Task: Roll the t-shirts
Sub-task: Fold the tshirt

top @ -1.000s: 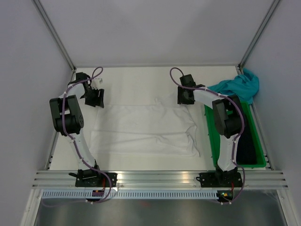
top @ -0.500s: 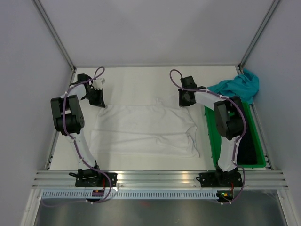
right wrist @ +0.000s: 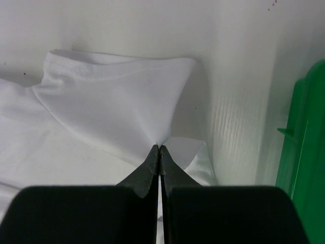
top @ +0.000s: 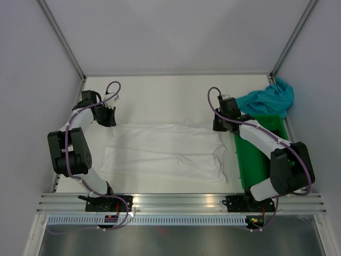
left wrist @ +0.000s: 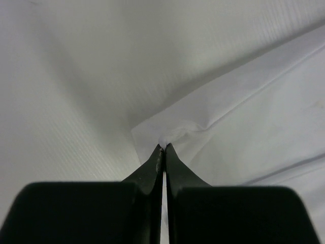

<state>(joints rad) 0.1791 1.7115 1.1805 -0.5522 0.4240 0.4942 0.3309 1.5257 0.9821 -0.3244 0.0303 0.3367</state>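
Note:
A white t-shirt (top: 165, 152) lies spread across the middle of the table. My left gripper (top: 109, 121) is shut on its far left corner; the pinched cloth (left wrist: 175, 134) bunches at the fingertips (left wrist: 163, 147). My right gripper (top: 219, 127) is shut on the far right corner, where the white t-shirt (right wrist: 117, 107) rises in a tent from the fingertips (right wrist: 159, 147). A teal-blue t-shirt (top: 269, 98) lies crumpled at the far right, draped over the crate's far end.
A green plastic crate (top: 253, 160) stands along the table's right side, close beside my right arm, its green wall (right wrist: 304, 152) at the right edge of the right wrist view. Grey walls close off the table on three sides.
Both grippers have shut on the white t-shirt's far corners. Both have moved toward the near edge, the right one also to the right, drawing the far edge straighter and nearer.

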